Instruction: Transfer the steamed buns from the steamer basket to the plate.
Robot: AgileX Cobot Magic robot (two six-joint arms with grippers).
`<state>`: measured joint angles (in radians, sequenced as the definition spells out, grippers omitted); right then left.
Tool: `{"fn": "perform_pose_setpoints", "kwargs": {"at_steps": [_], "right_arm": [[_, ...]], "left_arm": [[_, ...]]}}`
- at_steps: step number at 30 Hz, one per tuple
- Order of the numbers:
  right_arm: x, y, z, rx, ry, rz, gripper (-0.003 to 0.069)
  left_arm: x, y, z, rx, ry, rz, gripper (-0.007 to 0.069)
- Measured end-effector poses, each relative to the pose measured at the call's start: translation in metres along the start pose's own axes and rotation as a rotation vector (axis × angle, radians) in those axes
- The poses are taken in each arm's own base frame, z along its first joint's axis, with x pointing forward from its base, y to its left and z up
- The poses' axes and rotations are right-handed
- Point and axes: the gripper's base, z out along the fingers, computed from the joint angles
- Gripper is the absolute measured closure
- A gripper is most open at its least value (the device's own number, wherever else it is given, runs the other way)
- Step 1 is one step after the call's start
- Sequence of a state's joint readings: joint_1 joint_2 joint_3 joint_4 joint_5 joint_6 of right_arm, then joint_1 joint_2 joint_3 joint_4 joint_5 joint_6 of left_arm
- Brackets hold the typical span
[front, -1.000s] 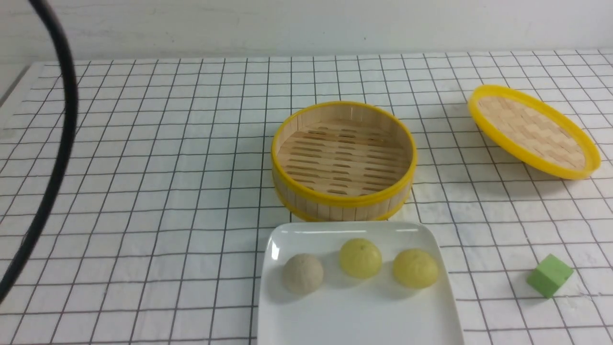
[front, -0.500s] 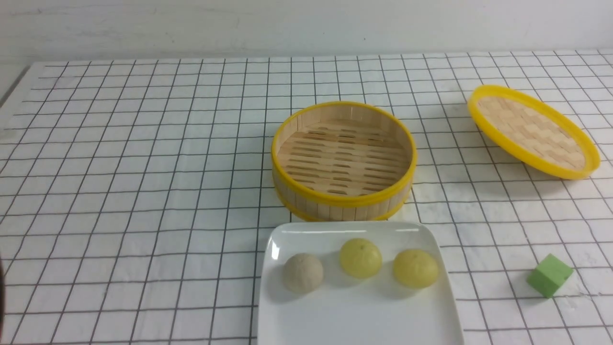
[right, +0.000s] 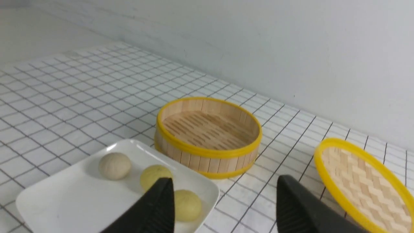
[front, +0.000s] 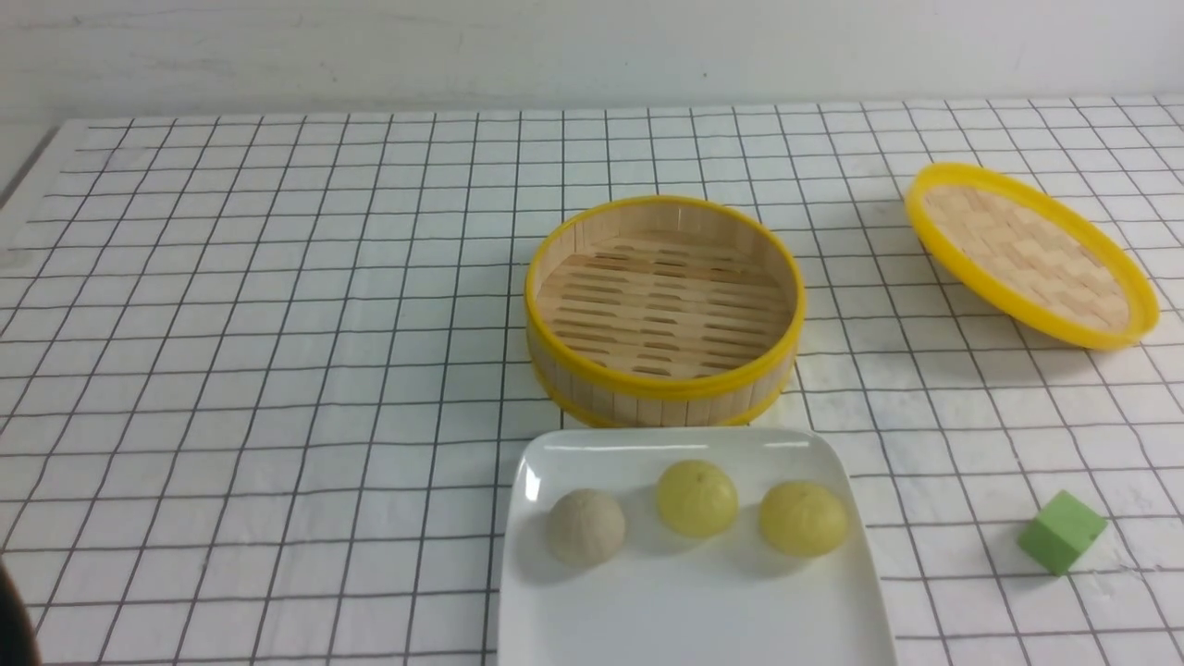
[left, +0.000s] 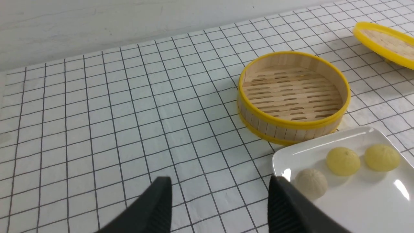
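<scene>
In the front view, taking twelve o'clock as the far side of the table [front: 277,370], I have the steamer basket [front: 662,388] near the middle, with its slatted floor exposed and its round yellow rim unobstructed. The plate [front: 694,601] sits at the basket's six o'clock; its far edge lies just beside the basket's near wall, and I cannot tell whether the two touch. The near edge of the plate runs out of the front view. All three steamed buns rest on the plate, toward its far edge: the beige bun [front: 586,527] at about eleven o'clock, one yellow bun [front: 696,499] at twelve and the other yellow bun [front: 802,518] at one, with gaps between them. The near portion of the plate is bare. The woven lid [front: 1031,254] stands tilted at the basket's two o'clock, well apart from it. The green cube [front: 1063,532] lies at the plate's three o'clock, clear of its edge. A broad stretch of open grid surface extends from the basket's nine o'clock to the table's left edge. My left gripper [left: 218,191] has its jaws wide apart with nothing between them; my right gripper [right: 224,191] is likewise spread wide and holds nothing.
</scene>
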<state>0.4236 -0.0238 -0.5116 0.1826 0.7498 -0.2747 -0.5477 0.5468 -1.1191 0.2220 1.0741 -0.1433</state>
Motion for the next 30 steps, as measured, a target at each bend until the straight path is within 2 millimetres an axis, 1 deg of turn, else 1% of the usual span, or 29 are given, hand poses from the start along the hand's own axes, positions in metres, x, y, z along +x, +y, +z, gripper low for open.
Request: {"fn": "perform_pose_setpoints", "kwargs": {"at_steps": [2,4,6,13,16,21,22,23,24,27,30], "right_arm": [[0.006,0.001,0.004,-0.004,0.023,0.005,0.0234],[0.021,0.002,0.013,-0.016,0.085,0.016,0.0245],[0.024,0.002,0.016,-0.018,0.096,0.02,0.0253],[0.022,0.001,0.016,-0.011,0.069,0.02,0.0312],[0.022,0.001,0.016,-0.011,0.066,0.021,0.0356],[0.019,0.0,0.016,-0.001,0.033,0.022,0.0452],[0.019,0.0,0.016,0.0,0.03,0.022,0.0452],[0.018,0.0,0.016,0.003,0.019,0.022,0.0491],[0.017,0.0,0.016,0.004,0.016,0.022,0.0508],[0.017,0.0,0.016,0.001,0.011,0.027,0.0542],[0.017,0.001,0.016,-0.003,0.01,0.032,0.055]], "left_arm": [[0.0,0.0,0.0,0.003,0.004,0.002,0.021],[0.001,-0.001,0.0,0.01,0.009,0.004,0.021],[0.001,-0.001,0.0,0.009,0.011,0.006,0.021],[0.002,-0.001,0.0,0.012,0.017,0.029,0.021],[0.002,-0.001,0.0,0.012,0.017,0.035,0.021],[0.002,-0.001,0.0,0.012,0.017,0.037,0.021],[0.002,-0.001,0.0,0.012,0.017,0.037,0.021],[0.002,-0.001,0.0,0.012,0.017,0.038,0.021],[0.002,-0.001,0.0,0.012,0.017,0.038,0.021],[0.002,-0.001,0.0,0.011,0.017,0.038,0.021],[0.002,-0.001,0.0,0.009,0.017,0.039,0.021]]}}
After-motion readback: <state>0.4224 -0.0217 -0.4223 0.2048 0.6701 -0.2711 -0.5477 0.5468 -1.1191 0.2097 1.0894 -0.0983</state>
